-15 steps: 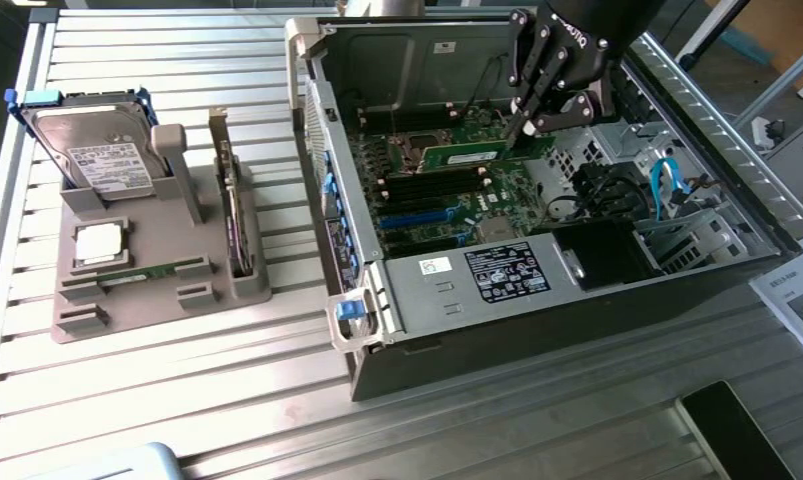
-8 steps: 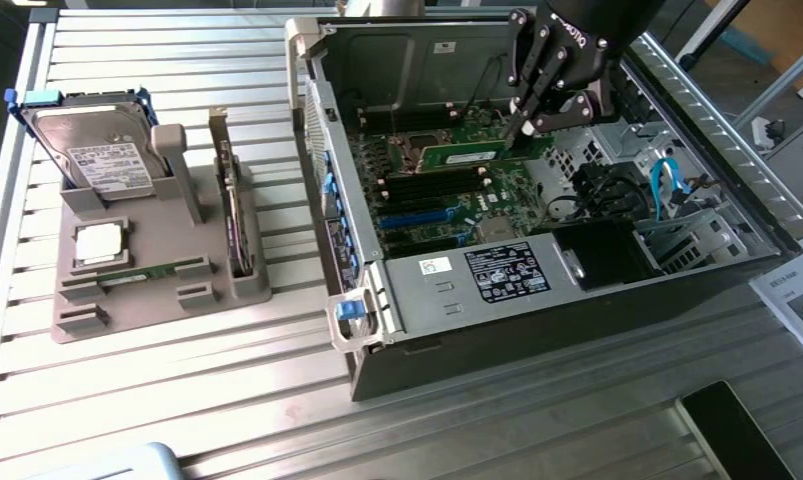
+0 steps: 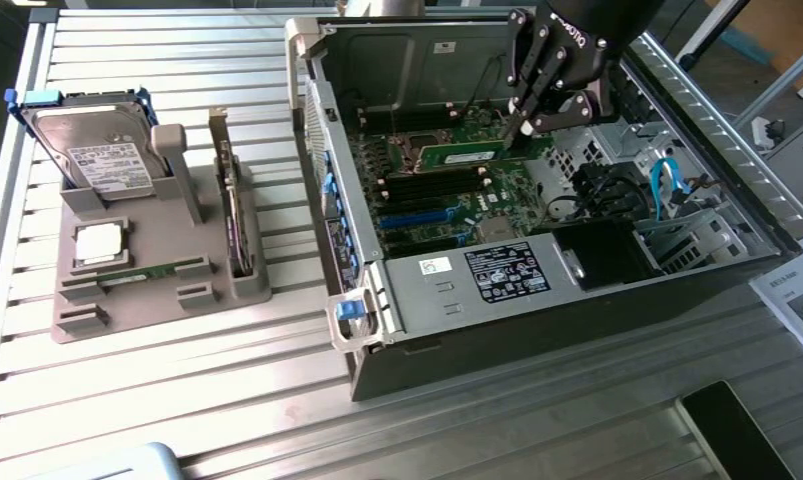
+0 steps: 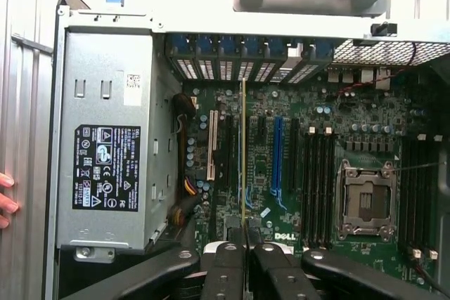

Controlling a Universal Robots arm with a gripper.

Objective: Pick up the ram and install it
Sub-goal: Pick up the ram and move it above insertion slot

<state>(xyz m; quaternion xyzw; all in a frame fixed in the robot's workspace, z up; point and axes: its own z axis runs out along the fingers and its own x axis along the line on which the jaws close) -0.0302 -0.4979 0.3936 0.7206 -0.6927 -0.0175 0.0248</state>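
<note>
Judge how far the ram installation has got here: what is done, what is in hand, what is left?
Done: the ram is picked up, with the gripper shut on it. In hand: it hangs above the motherboard inside the open computer case. Left: seating it, since the black memory slots beside the processor socket look empty.

The ram [image 3: 464,152] is green with small black chips; edge-on in the wrist view it shows as a thin gold line. The gripper [image 3: 523,128] is black. The motherboard [image 3: 435,195] is dark green, crossed by black slots and one bright blue slot [image 4: 276,152]. The power supply [image 3: 435,285] is plain grey, its label [image 3: 505,272] black with white print. At the exterior view's left the holder [image 3: 134,297] is dull grey. The table [image 3: 174,400] is silvery, ribbed in long stripes.
</note>
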